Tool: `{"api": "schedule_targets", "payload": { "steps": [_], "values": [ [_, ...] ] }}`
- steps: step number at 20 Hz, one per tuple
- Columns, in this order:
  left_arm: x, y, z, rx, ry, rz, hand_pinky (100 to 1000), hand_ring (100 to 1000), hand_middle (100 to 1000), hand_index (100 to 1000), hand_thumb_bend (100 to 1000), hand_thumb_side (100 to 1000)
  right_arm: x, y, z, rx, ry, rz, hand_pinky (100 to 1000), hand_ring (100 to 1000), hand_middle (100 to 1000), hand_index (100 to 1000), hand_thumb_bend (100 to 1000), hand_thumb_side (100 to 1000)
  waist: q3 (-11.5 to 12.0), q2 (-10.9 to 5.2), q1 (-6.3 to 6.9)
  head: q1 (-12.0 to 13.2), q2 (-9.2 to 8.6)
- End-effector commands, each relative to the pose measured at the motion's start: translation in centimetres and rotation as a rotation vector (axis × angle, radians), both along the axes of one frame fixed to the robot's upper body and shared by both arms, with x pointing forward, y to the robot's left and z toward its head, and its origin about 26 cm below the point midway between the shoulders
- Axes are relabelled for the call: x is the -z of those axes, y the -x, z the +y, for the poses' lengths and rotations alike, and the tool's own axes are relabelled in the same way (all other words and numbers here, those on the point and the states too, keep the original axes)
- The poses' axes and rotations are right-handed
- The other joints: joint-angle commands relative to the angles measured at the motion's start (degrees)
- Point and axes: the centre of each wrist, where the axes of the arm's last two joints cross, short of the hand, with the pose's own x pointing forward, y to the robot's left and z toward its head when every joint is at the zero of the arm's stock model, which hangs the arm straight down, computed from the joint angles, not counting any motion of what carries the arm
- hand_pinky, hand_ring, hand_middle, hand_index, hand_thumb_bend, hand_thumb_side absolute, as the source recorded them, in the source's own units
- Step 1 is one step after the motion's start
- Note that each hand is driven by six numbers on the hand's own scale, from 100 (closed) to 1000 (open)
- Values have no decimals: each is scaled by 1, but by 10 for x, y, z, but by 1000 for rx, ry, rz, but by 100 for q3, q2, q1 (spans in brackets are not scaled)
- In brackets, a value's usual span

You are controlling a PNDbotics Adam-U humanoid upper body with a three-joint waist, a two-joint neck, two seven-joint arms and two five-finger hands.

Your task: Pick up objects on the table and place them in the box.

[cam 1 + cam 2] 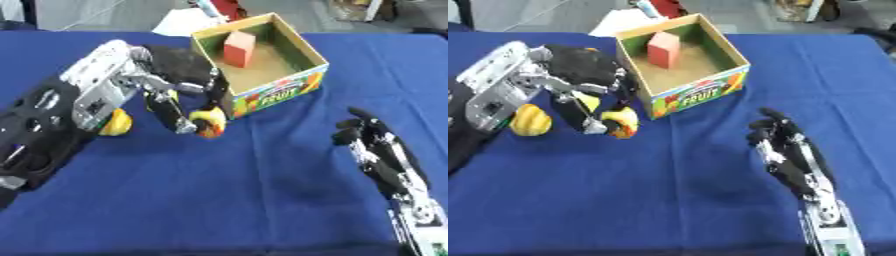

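Presently: left hand [166,97] fingers curled on small yellow-and-orange rounded toy [208,122], just beside open cardboard fruit box [306,47]; lift clear of near wall, then release; right hand [785,150] relaxed, away from box.

Table cloth [219,200]: plain deep blue. Box [302,42]: yellow rim, green inner walls, tan floor; its outer front face is printed in many colours, with the word FRUIT in white letters. Block [238,48] in the box: red to salmon pink. Left hand [166,92]: black with silver-grey parts, on a silver and black arm. Small object [208,121] at its fingers: yellow with orange-red. Second small object [529,120]: yellow, ridged. Right hand [785,152]: black fingers with silver joints, wrist section silver-white with a small green mark
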Motion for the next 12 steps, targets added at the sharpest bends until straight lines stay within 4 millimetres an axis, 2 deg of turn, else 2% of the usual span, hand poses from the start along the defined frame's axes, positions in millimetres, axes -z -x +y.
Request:
{"api": "schedule_targets", "payload": {
  "steps": [1,6,12],
  "values": [
    [-28,-6,8,-45,24,-63,759,641,612,474,159,215,-6,-2,-3,0,16,-22,645,641,658,894,100,423,-9,-165,82,-9,27],
    [-28,-32,-5,-124,91,-147,759,643,613,478,182,210,-6,-1,-1,-10,14,-20,645,641,658,894,100,421,-60,-165,61,-26,27],
    [-9,-61,-37,-198,158,-257,757,642,615,485,199,199,-5,-1,5,-37,12,-17,645,640,658,895,100,416,-218,-154,19,26,27]
  ]
}}
